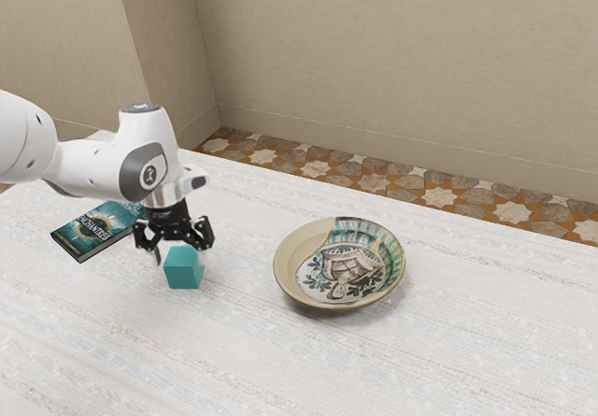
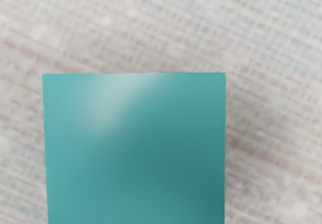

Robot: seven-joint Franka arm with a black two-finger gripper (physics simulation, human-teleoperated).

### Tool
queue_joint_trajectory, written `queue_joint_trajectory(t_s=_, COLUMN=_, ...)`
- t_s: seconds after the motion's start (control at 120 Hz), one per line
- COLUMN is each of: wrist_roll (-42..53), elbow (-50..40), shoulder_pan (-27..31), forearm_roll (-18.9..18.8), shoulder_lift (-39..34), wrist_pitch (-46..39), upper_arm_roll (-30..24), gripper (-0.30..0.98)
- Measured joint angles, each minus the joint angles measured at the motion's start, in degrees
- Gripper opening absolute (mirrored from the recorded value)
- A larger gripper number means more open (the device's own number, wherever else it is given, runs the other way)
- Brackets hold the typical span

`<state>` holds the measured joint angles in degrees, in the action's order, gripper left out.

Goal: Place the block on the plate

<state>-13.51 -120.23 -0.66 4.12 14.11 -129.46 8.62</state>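
With its fingers spread, our black two-finger gripper (image 1: 181,259) straddles a smooth teal cube-shaped block (image 1: 184,275), well apart from our round, patterned ceramic plate (image 1: 340,265).

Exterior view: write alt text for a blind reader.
A robot's gripper straddles a teal block on a pale table, fingers open. A painted plate sits toward the exterior view's right, a book toward its left.

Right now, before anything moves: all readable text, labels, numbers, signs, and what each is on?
"ENCHANTRES", last letters uncertain: book cover.
Other lettering on that cover: too small to read.
Mark on the arm's badge: too small to read.
Block, plate: no text seen.
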Motion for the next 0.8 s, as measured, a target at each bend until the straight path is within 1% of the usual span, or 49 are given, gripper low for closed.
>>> queue_joint_trajectory(t_s=0.392, wrist_roll=2.67, elbow=-0.8, shoulder_pan=0.79, forearm_roll=0.21, shoulder_lift=-0.68, wrist_pitch=2.17, upper_arm_roll=0.08, gripper=0.69)
queue_joint_trajectory(t_s=0.8, wrist_roll=4.32, elbow=-0.34, shoulder_pan=0.67, forearm_roll=0.78, shoulder_lift=1.6, wrist_pitch=-2.12, upper_arm_roll=-0.01, gripper=0.69)
